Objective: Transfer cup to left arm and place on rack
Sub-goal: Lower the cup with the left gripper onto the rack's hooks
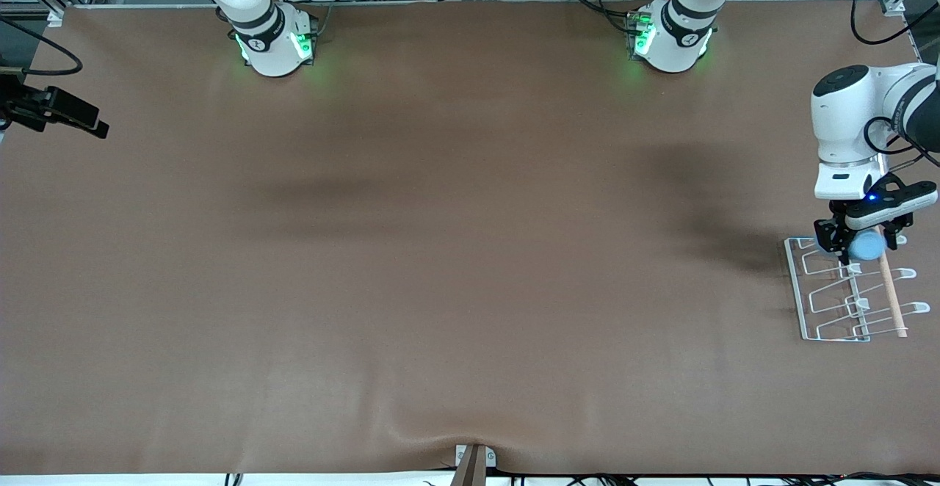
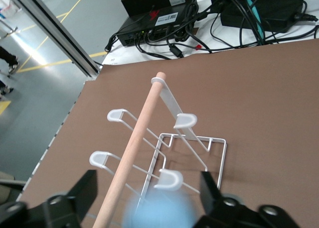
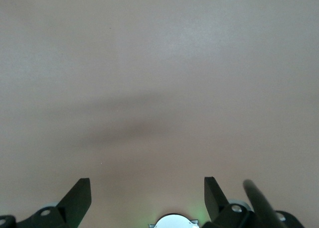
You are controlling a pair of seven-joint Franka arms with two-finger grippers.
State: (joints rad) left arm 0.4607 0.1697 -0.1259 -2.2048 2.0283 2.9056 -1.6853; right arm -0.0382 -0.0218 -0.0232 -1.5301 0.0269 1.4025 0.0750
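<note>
The light-blue cup sits at the rack's end farthest from the front camera, beside the wooden rod. My left gripper is down over it and open. Its jaws stand on either side of the cup with a gap on each side. In the left wrist view the cup is a blur between the fingers of the left gripper, over the rack's wires and next to the rod. My right gripper is open and empty, high over bare table.
The rack stands near the table's edge at the left arm's end. My black right gripper juts in at the right arm's end. The brown mat has a ripple at its front edge.
</note>
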